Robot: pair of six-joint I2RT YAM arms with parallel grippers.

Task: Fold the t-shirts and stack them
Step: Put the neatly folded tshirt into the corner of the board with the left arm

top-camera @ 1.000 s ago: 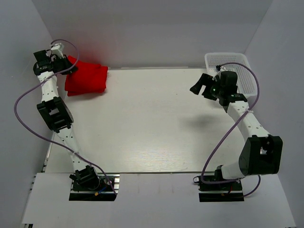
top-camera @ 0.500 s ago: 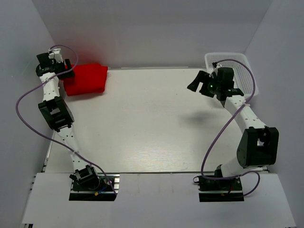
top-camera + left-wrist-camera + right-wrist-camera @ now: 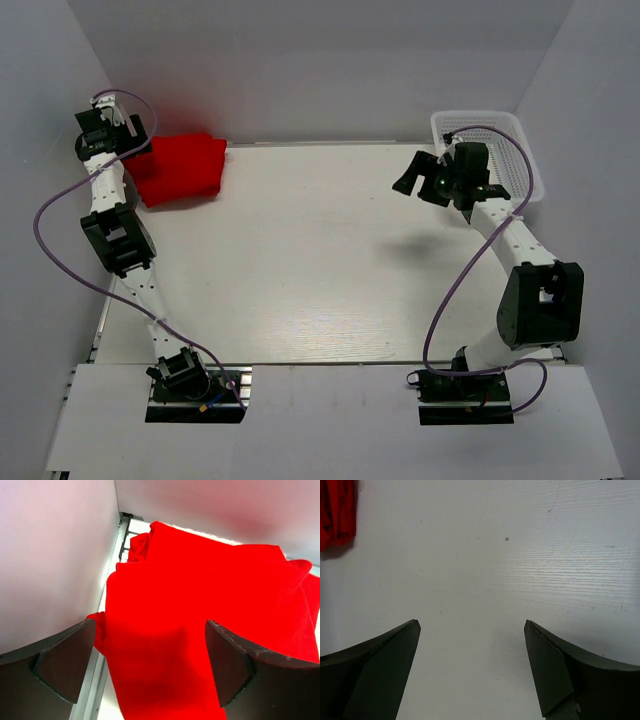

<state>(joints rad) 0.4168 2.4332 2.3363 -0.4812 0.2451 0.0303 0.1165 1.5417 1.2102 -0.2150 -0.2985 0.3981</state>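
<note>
On white table (image 3: 320, 260): t-shirts (image 3: 200, 605) directly beneath left gripper (image 3: 150, 625), jaws apart. Likely soft, light, limp; pinch a folded edge. Right gripper (image 3: 470, 625) apart, empty.

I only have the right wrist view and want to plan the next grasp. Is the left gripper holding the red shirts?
Observer: No. The left gripper hangs open over the t-shirts, with nothing pinched between its fingers.
Operator: Where do they lie?
Observer: Piled in the far left corner of the table.
Operator: And the basket?
Observer: The white basket sits at the far right corner, just behind the right gripper.
</note>
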